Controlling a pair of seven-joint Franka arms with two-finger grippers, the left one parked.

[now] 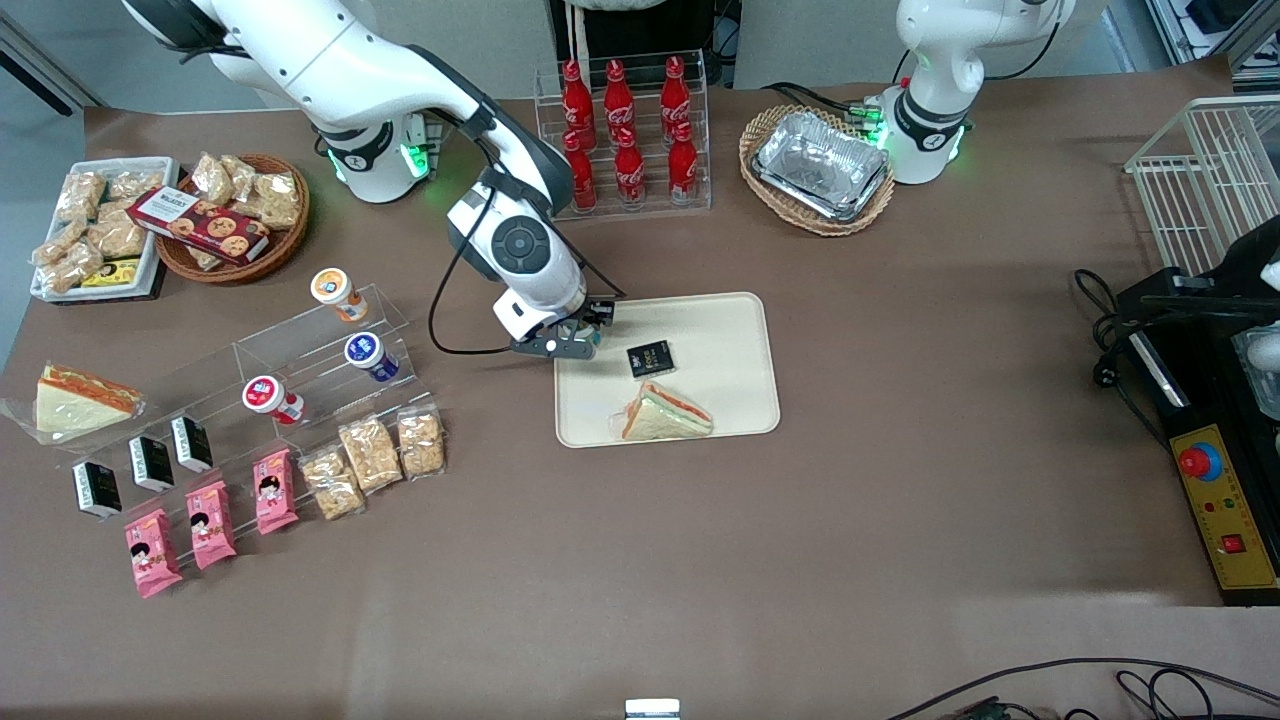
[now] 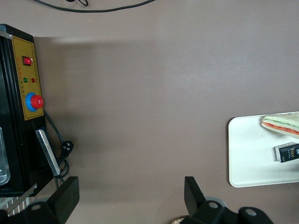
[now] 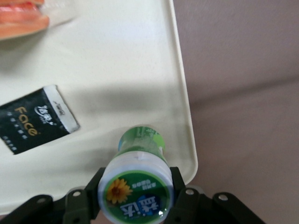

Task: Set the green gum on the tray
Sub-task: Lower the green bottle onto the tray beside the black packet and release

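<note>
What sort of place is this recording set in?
Probably a lab's mock snack shop: red cola bottles in a clear rack, packaged snacks, the gripper holding the green gum over the cream plastic tray.

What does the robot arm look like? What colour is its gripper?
The arm is glossy white with dark grey joints, a round grey button panel, a green light at its base and a black cable. Its gripper is black.

even, bright overhead light; soft shadows on the tray (image 3: 182, 93); the nearest green gum (image 3: 138, 186) lid slightly blurred
</note>
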